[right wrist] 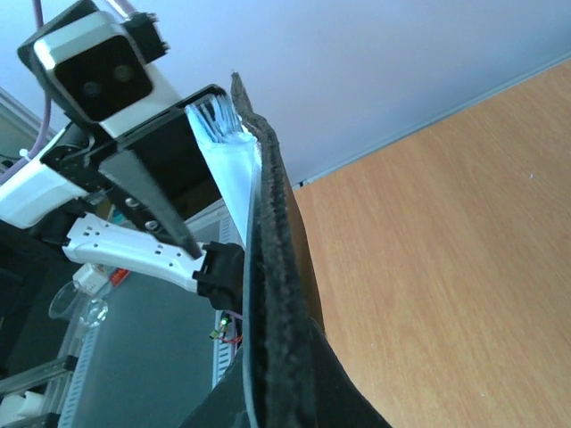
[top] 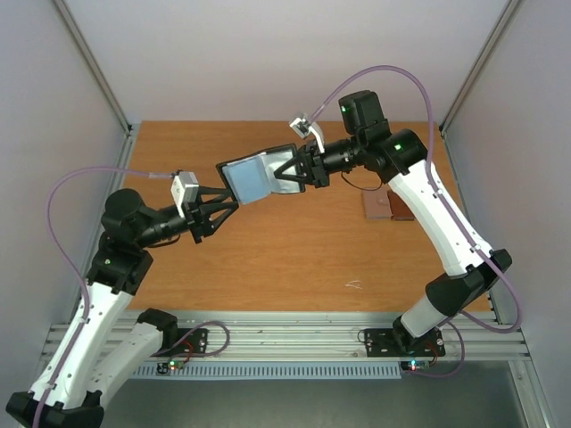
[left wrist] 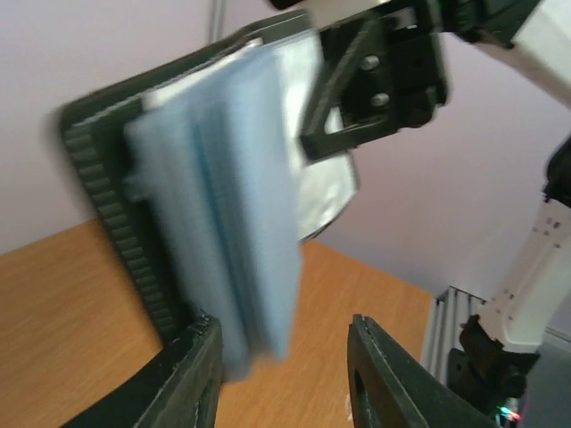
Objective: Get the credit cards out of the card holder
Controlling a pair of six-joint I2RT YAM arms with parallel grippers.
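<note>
While the left end effector [top: 223,218] hovers, jaws apart, at the lower corner of the card holder [top: 250,178], the right end effector [top: 287,171] clamps its opposite edge, holding it spread above the counter [top: 268,259]; light and floppy, it looks prone to fold, so the credit cards, indistinct in its pockets, want pinching by a stiff edge

1. An orange-brown wooden tabletop [top: 294,259] is seen, enclosed by plain white walls [top: 268,53].
2. A flat brown two-tone wallet-like piece [top: 385,208] is laid on the tabletop's right side.
3. A tiny white scrap [top: 354,285] is found near the front edge.
4. A slotted aluminium base [top: 294,340] is fitted along the front.
</note>
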